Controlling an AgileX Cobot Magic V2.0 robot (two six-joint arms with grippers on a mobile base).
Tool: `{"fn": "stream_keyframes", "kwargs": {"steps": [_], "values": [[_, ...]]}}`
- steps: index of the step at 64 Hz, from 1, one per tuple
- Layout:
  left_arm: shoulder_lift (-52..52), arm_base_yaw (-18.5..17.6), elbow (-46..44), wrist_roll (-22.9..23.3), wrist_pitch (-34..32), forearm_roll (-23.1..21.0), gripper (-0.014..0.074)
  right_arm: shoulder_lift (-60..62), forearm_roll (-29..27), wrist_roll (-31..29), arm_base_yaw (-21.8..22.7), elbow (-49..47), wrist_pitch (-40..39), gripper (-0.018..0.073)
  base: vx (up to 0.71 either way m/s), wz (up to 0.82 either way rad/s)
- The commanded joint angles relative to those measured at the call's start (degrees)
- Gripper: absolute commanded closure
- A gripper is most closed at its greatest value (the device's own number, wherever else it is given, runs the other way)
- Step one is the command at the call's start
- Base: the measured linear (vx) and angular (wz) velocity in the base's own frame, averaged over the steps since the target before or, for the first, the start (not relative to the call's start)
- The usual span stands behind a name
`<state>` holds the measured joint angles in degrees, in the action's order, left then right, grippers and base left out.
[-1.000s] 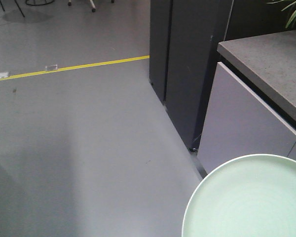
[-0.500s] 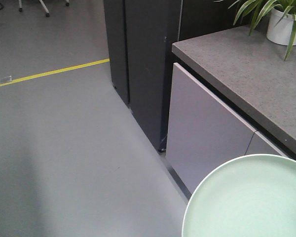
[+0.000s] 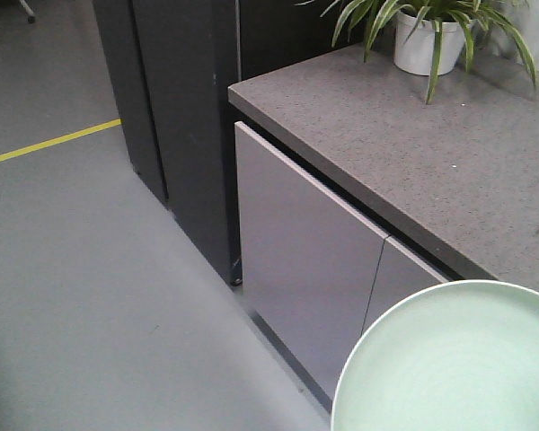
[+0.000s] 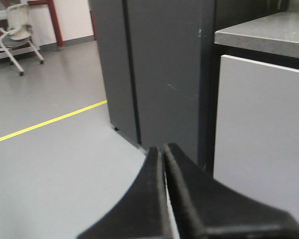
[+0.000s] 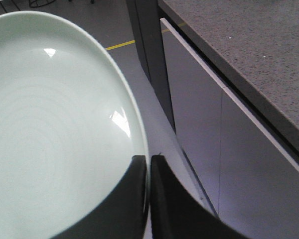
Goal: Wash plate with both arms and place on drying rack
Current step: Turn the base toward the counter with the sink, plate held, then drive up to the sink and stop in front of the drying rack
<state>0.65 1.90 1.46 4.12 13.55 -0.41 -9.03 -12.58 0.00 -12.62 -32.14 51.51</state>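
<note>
The pale mint-green plate [image 3: 458, 368] fills the bottom right corner of the front view, held in the air over the grey floor beside a counter. In the right wrist view the plate [image 5: 50, 124] covers the left half, and my right gripper [image 5: 149, 162] is shut on its rim, one finger over the inside and one under it. My left gripper [image 4: 162, 152] is shut, its black fingers pressed together with nothing held. It points at a dark cabinet. The drying rack is out of view.
A speckled grey countertop [image 3: 413, 135] with pale cabinet doors [image 3: 296, 242] runs along the right. A potted plant [image 3: 422, 36] stands at its back. A tall dark cabinet [image 3: 180, 108] adjoins the counter. A yellow floor line [image 3: 45, 144] and an office chair [image 4: 15, 30] lie to the left.
The front view has swung right: the dark cabinet and yellow line slid left, and the countertop and potted plant now fill more of the frame. The plate kept its place in the frame.
</note>
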Motion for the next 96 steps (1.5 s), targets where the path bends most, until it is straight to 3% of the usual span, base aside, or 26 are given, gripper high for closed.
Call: {"fn": "stream_keyframes", "kwargs": {"steps": [1,96], "values": [[0.86,-0.04,-1.40,0.44,-4.20,-0.13,0.0603,-0.71,-0.34,0.00,0.22,-1.32,-4.29,0.0561,0.08,-0.31],[0.86,-0.04,-1.40,0.44,-4.20,-0.13,0.0603,-0.71,-0.34,0.00,0.22,-1.32,-4.24,0.0561,0.08,-0.37]]}}
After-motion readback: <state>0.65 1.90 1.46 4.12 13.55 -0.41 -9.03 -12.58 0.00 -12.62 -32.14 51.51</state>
